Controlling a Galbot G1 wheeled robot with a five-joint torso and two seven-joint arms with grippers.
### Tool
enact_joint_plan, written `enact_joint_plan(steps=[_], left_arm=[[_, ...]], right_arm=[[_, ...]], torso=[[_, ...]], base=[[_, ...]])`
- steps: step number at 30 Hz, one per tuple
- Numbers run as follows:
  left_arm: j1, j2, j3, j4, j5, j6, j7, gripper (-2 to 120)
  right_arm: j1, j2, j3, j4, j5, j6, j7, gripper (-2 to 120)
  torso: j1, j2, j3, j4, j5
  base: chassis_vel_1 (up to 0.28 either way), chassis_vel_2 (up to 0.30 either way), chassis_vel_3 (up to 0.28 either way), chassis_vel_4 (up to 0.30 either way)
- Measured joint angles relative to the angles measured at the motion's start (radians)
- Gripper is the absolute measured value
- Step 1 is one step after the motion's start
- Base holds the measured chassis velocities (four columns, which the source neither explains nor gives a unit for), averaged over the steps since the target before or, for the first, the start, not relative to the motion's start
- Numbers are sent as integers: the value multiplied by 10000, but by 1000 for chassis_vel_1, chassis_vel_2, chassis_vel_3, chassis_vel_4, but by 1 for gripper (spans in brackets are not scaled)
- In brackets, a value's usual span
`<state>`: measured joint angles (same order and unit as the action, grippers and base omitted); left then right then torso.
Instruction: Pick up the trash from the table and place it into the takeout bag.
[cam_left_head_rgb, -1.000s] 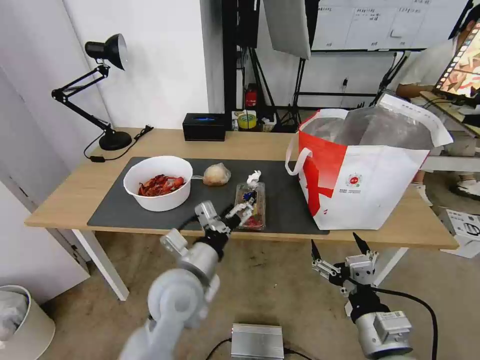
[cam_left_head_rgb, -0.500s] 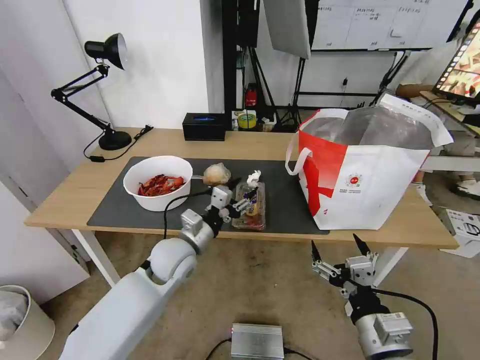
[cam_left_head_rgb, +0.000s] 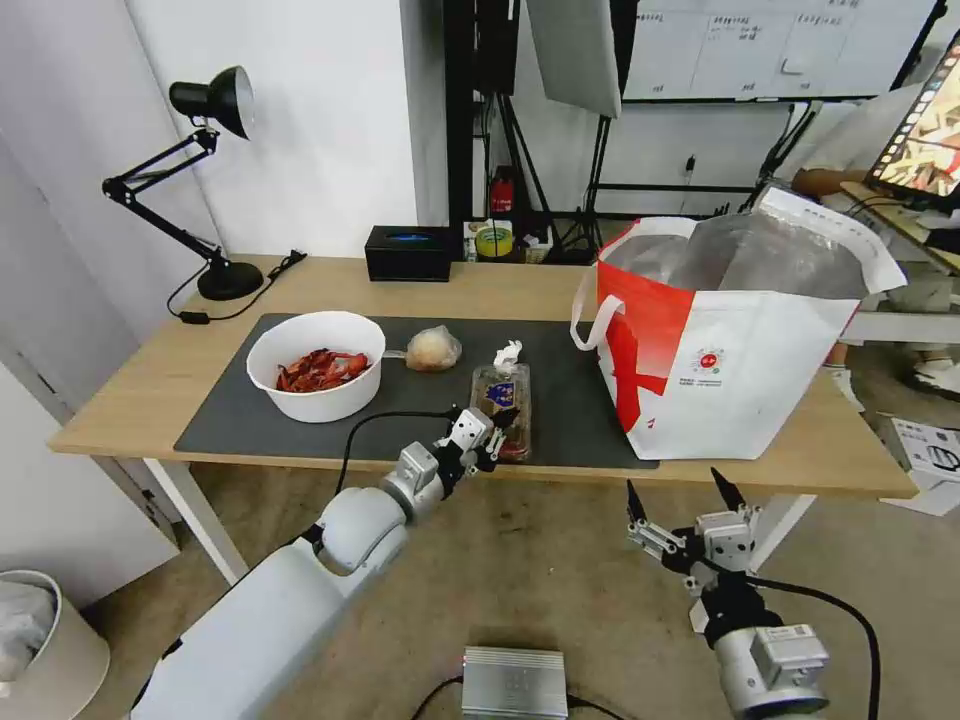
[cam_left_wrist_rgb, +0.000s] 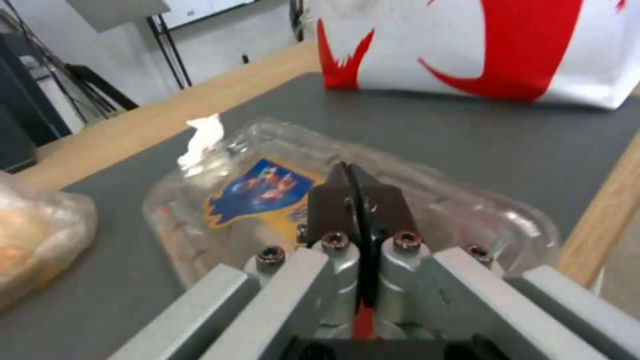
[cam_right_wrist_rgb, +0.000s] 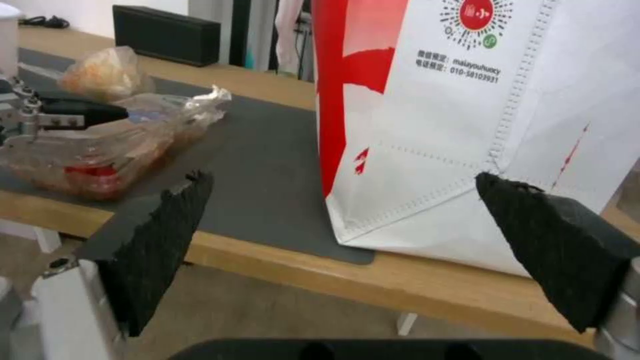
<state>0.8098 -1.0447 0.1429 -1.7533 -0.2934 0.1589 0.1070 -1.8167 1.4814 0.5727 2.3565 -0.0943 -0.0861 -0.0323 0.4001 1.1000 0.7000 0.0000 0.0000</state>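
On the dark mat (cam_left_head_rgb: 570, 400) of the table (cam_left_head_rgb: 500, 290) lies the trash: a white bowl (cam_left_head_rgb: 300, 402) of red shells, a small clear bag with a beige lump (cam_left_head_rgb: 433, 349), a crumpled tissue (cam_left_head_rgb: 508, 353) and a clear hinged tray (cam_left_head_rgb: 503, 390). My left gripper (cam_left_head_rgb: 503, 417) hovers over the tray's near end (cam_left_wrist_rgb: 467, 210), fingers pressed together (cam_left_wrist_rgb: 347, 172) with nothing seen between them. The takeout bag (cam_left_head_rgb: 740, 370) stands open at the right. Below the table's front edge, my right gripper (cam_left_head_rgb: 680, 495) is open, facing the bag (cam_right_wrist_rgb: 480, 125).
A black tissue box (cam_left_head_rgb: 407, 253) and a desk lamp (cam_left_head_rgb: 215, 200) stand at the table's back. On the floor are a metal box (cam_left_head_rgb: 514, 682) and a bin (cam_left_head_rgb: 40, 640). Bare mat lies between the tray and the bag.
My left arm has dropped lower and stretched forward; its gripper slid from the tray's left side to over the tray's near end. The right arm has stayed put.
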Motion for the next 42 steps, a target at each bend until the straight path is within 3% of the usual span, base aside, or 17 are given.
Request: enact_joint_plan(steps=[8,12,18,24,27,30,42], left_arm=[[-67,188,40,-69,214,58,5,0],[26,175,74,-75,454,47,16,0],[81,184,152,-69,638,5,27,0],[81,368,153,-171,620,-24,3,0],[83,392,153,-203,612,-25,-3,0],[146,445,151,-285,592,-29,-24,0],[368,497,207,-339,627,-283,-73,0]], right_arm=[[161,-20,-59,-65,312,-29,50,100],[346,-107,-118,-60,1324,-99,174,100],[748,-296,-264,-77,3549,-273,435,100],[1359,-392,-612,-232,6591,-422,813,100],[1492,-431,-686,-271,7185,-464,877,100],[2077,-661,-852,-434,8972,-560,1088,100],[3624,-1619,-1135,-1300,11951,-981,1602,100]], torso=[[0,0,0,0,0],[0,0,0,0,0],[0,0,0,0,-1],[0,0,0,1,0],[0,0,0,0,0],[0,0,0,0,0],[0,0,0,0,0]], base=[[0,0,0,0],[0,0,0,0],[0,0,0,0],[0,0,0,0],[0,0,0,0],[0,0,0,0],[0,0,0,0]])
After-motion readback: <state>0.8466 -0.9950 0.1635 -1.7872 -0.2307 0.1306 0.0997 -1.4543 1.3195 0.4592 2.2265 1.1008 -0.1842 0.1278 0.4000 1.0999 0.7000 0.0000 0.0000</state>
